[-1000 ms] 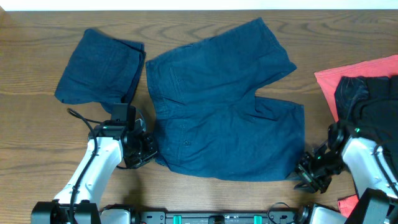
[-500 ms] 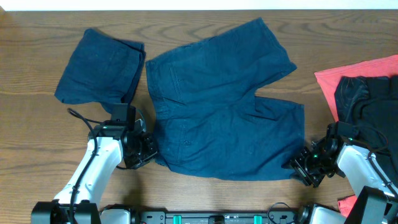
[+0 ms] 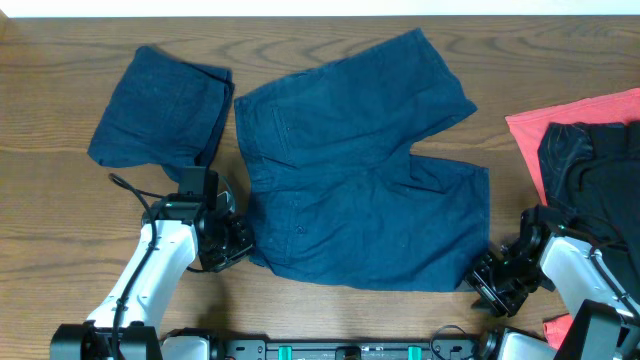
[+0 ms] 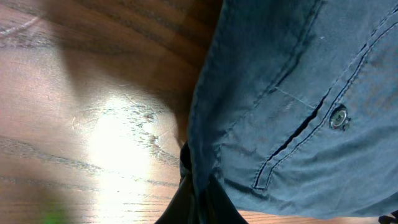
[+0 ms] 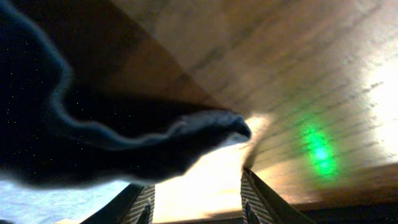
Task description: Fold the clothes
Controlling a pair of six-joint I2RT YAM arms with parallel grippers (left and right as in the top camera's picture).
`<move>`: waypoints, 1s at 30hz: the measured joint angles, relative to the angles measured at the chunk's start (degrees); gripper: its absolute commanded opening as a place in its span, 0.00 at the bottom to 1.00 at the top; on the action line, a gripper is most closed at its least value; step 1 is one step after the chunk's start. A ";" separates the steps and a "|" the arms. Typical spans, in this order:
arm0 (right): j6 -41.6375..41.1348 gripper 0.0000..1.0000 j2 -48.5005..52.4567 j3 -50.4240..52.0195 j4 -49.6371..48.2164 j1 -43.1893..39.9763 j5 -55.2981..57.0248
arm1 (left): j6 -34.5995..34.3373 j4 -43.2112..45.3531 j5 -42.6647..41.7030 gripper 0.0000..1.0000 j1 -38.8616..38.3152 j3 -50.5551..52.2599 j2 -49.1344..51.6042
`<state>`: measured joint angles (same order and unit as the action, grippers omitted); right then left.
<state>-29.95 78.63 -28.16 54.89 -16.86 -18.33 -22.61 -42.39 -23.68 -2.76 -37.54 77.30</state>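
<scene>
Dark navy shorts [image 3: 350, 170] lie spread flat mid-table, waistband to the left, legs to the right. A folded navy bundle [image 3: 160, 105] lies at the upper left. My left gripper [image 3: 242, 248] is shut on the lower-left waistband corner of the spread shorts. In the left wrist view the fingers [image 4: 199, 202] pinch the fabric edge [image 4: 261, 93], with a silver button [image 4: 337, 116] nearby. My right gripper [image 3: 484, 288] is open and low on the table at the lower-right leg hem. In the right wrist view the hem corner [image 5: 186, 137] hangs just ahead of the open fingers [image 5: 198, 205].
A red cloth [image 3: 575, 115] lies at the right edge with a black garment [image 3: 595, 165] piled on it, close behind my right arm. Bare tabletop shows just below both grippers.
My right gripper moved down toward the leg hem. The left arm and the shorts have not moved.
</scene>
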 measured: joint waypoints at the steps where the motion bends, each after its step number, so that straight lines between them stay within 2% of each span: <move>1: -0.24 0.46 -0.09 0.00 -0.39 0.00 -0.22 | 0.13 0.00 0.02 0.06 0.00 0.00 0.00; 3: -0.68 0.47 -0.42 -0.13 -1.90 0.00 -1.31 | 0.17 -0.02 0.04 0.06 0.00 0.00 0.00; 6: -0.81 0.39 -1.01 -0.63 -4.81 0.00 -2.99 | 0.20 -0.02 0.04 0.06 0.00 0.00 0.00; 9: -0.90 0.37 -1.05 -0.79 -5.77 0.00 -3.02 | 0.20 -0.02 0.04 0.06 -0.02 0.00 0.00; 15: -1.42 0.41 -1.05 -0.79 -5.57 0.00 -2.86 | 0.31 -0.02 0.04 0.06 0.00 0.00 0.00; 27: -6.60 0.15 -1.18 -0.39 -5.49 0.00 -0.96 | 0.37 -0.02 0.04 0.06 0.00 0.00 0.00; 30: -6.91 0.12 -1.18 -0.28 -5.44 0.00 -0.68 | 0.37 -0.02 0.04 0.06 0.00 0.00 0.00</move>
<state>-36.86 77.45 -28.45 49.45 -16.86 -19.00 -22.24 -42.41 -23.64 -2.76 -37.54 77.30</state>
